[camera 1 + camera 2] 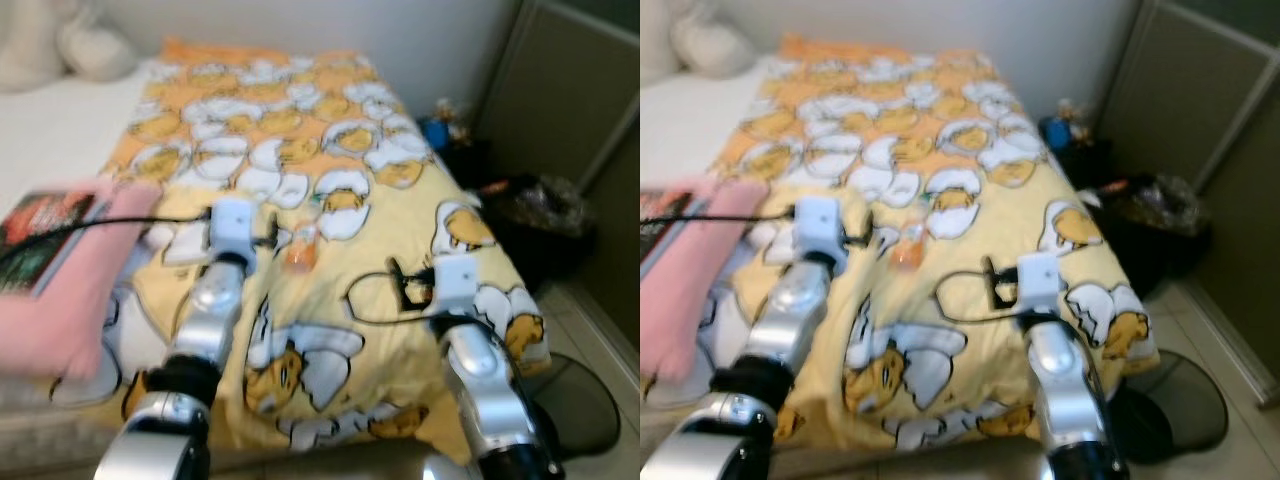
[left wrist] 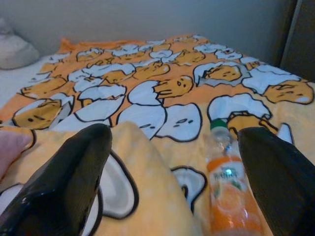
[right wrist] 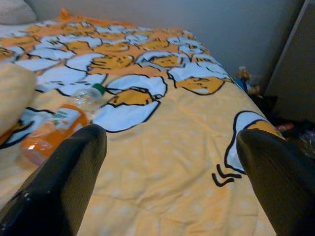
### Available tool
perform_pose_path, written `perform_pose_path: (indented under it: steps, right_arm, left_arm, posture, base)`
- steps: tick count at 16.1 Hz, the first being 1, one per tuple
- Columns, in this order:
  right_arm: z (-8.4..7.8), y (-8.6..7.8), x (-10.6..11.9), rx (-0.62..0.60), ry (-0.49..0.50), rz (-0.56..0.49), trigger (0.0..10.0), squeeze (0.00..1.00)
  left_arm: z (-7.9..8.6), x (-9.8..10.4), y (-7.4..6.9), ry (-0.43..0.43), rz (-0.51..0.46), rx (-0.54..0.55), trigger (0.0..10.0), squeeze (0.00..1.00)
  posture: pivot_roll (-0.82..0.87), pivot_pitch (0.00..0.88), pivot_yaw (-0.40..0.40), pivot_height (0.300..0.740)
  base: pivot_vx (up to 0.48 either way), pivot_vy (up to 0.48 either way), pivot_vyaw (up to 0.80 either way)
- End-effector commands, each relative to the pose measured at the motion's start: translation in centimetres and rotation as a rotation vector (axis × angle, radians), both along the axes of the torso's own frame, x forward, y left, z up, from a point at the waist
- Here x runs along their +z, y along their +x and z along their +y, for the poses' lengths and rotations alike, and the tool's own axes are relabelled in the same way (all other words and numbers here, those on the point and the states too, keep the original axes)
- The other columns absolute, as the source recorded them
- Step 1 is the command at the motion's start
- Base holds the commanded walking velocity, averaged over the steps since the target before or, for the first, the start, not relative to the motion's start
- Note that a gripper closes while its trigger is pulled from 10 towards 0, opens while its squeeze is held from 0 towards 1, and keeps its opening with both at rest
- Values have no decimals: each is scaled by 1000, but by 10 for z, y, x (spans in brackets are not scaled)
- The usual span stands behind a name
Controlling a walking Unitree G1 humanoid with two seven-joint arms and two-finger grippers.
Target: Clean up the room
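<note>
1. Both arms are out low over the near end of the bed, on a yellow blanket point(image 1: 330, 330) with egg cartoons all over it.
2. Left gripper point(image 2: 172, 162) has its fingers spread wide, nothing held. A raised fold of blanket sits between them.
3. Right gripper point(image 3: 172, 162) is spread wide too, just hovering over flat blanket.
4. The bottle point(image 1: 301, 247), orange drink with a green cap, lies on its side on the blanket between the two grippers, just ahead of them and closer to the left one.
5. A pink pillow point(image 1: 75, 290) is on the robot's left, with a book point(image 1: 40, 240) on top of it.
6. Right of the bed: a dark bin point(image 1: 545, 215) with a bag in it.
7. Far end: white pillows point(image 1: 95, 45) by the wall.
</note>
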State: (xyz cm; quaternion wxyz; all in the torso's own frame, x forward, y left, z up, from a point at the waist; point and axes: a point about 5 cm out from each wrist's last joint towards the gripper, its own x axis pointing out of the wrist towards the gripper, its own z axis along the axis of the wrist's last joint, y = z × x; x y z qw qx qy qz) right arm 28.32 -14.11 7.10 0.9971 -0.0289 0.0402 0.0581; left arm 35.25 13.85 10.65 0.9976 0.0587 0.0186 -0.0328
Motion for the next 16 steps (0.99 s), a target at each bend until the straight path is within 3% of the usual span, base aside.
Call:
perform_pose_path:
  steps: [1,4,7,8,12,13,16]
  right_arm:
    - [-10,-2,0,-29,-13,3,10000,0]
    - [-12,-14,-2,-30,-15,2,10000,0]
    - [-17,-27,-5,-52,-29,17,10000,0]
    - [-20,-34,-6,-70,-33,26,10000,0]
    - [-24,-60,-8,-101,-45,56,10000,0]
    - [-22,-73,-9,-93,-56,77,10000,0]
    - [-18,-87,-7,-82,-63,94,10000,0]
  left_arm:
    - [-21,15,12,-18,-17,-43,10000,0]
    - [-22,34,37,-4,60,6,10000,0]
    - [-20,48,48,4,73,39,10000,0]
    - [-18,45,49,-30,119,64,10000,0]
    - [-18,24,42,-15,223,63,10000,0]
    - [-13,19,40,6,233,82,10000,0]
    - [-5,16,39,59,228,111,10000,0]
  posture:
    - [-37,0,3,740]
    - [-76,0,12,740]
    - [-121,7,32,740]
    - [-138,23,39,740]
    - [-190,86,46,740]
    - [-205,122,40,740]
    - [-215,167,38,740]
  base:
    - [480,0,-563]
    - [440,0,-163]
    - [0,0,0]
    - [0,0,0]
    - [0,0,0]
    - [0,0,0]
    - [0,0,0]
